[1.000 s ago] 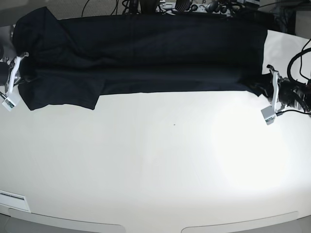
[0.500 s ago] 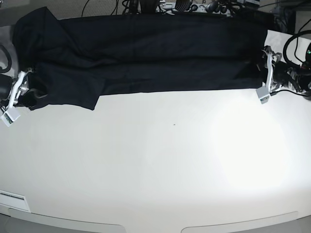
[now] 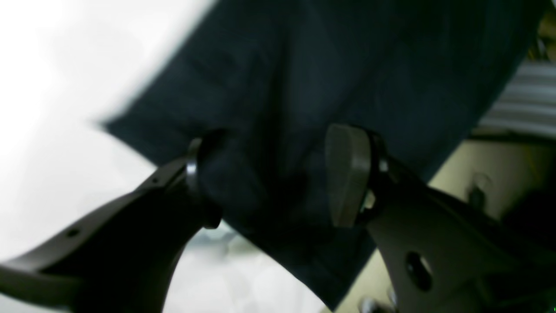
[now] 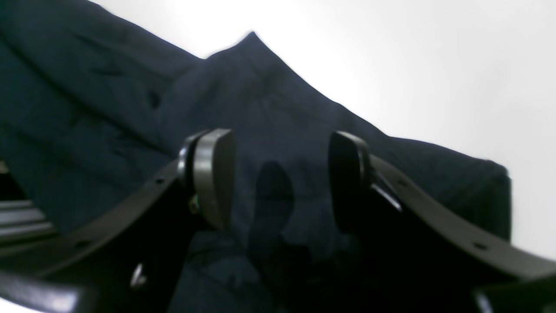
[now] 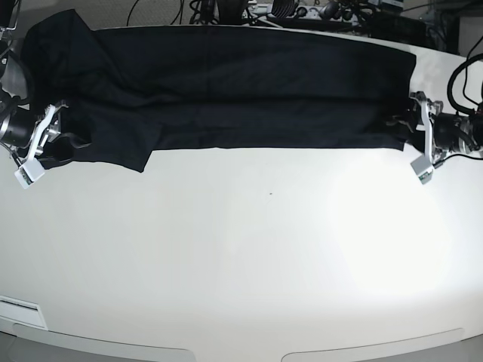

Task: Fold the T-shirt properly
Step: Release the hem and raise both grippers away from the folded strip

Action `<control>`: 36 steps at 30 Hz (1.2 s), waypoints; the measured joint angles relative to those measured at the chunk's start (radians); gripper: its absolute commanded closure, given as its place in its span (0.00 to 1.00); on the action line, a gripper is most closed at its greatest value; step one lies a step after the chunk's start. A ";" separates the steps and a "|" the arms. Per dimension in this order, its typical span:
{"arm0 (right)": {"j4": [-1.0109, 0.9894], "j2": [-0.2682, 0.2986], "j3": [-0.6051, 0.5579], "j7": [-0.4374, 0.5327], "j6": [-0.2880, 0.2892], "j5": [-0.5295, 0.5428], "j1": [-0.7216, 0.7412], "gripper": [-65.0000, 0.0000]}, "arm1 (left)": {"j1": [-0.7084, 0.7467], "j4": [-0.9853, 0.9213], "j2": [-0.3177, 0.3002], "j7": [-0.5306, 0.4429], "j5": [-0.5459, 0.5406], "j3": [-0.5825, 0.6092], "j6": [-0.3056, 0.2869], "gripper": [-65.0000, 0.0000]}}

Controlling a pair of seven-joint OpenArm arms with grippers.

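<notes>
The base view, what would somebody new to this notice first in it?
Most likely the black T-shirt, a long dark band across the top of the pale table. Next, the two grippers at its ends: the right gripper at the view's left and the left gripper at its right, both open over the cloth.

White counter (image 5: 226, 241) under bright light
A glare (strongest on one side) whitens its surface; dark cables (image 5: 179, 10) and equipment (image 5: 302, 10) crowd the far edge, against grey behind.
</notes>
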 measured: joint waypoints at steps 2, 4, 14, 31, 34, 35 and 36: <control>0.000 -0.006 0.000 -0.039 -0.001 -0.013 0.000 0.49 | -0.002 0.000 0.000 -0.025 -0.001 -0.054 0.000 0.43; 0.000 -0.029 0.001 -0.052 0.000 -0.010 -0.011 0.57 | -0.001 0.000 0.005 -0.025 0.000 -0.115 0.000 0.43; -0.016 -0.181 -0.012 0.156 0.000 -0.306 -0.150 1.00 | 0.002 -0.002 0.141 -0.016 0.000 -0.399 0.059 0.43; -0.096 -0.219 -0.170 0.441 -0.721 -0.885 -0.078 1.00 | 0.066 -0.004 0.244 0.012 0.023 -0.417 0.064 0.43; -0.097 -0.275 -0.113 0.446 -0.734 -0.907 -0.076 1.00 | 0.091 -0.004 0.244 0.013 0.022 -0.417 0.068 0.43; -0.092 -0.291 -0.091 0.426 -0.732 -0.903 -0.066 1.00 | 0.100 -0.004 0.244 0.012 0.021 -0.417 0.082 0.43; -0.082 -0.307 -0.069 0.404 -0.727 -0.901 -0.055 1.00 | 0.103 -0.004 0.245 0.012 0.018 -0.417 0.080 0.43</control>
